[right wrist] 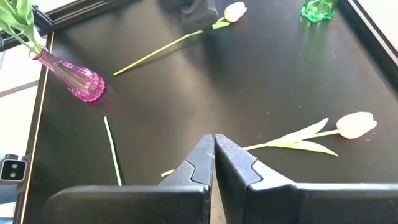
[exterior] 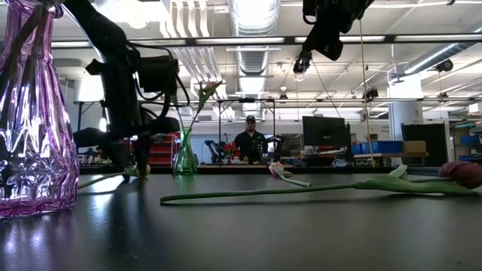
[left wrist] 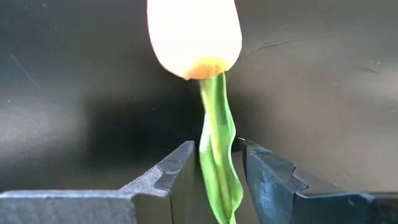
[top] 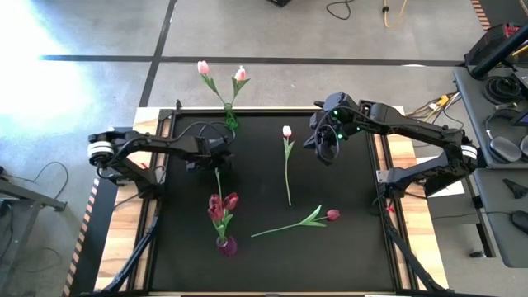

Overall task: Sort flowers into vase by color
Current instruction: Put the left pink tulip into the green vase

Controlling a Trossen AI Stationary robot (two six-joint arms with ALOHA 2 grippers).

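Note:
My left gripper (top: 216, 162) is down at the table, open around a pale tulip (left wrist: 194, 37) just below its head. The tulip's stem (top: 219, 183) runs toward the purple vase (top: 226, 245), which holds three dark red tulips (top: 223, 205). The green vase (top: 229, 122) at the far edge holds two pale tulips (top: 240, 74). Another pale tulip (top: 287, 132) and a dark red tulip (top: 332, 214) lie flat on the mat. My right gripper (top: 326, 148) is shut and empty, raised above the mat's far right part. My left gripper has the pale tulip's stem and leaf (left wrist: 217, 171) between its two open fingers, a short way below the head. The fingers come from above and lie across the stem. The rest of the stem (right wrist: 155, 55) lies along the mat.
The black mat (top: 355, 256) has a raised dark frame around it. The lying pale tulip (right wrist: 356, 124) and the dark red tulip's stem (exterior: 286, 192) cross the middle. A person (exterior: 250, 139) sits far behind the table.

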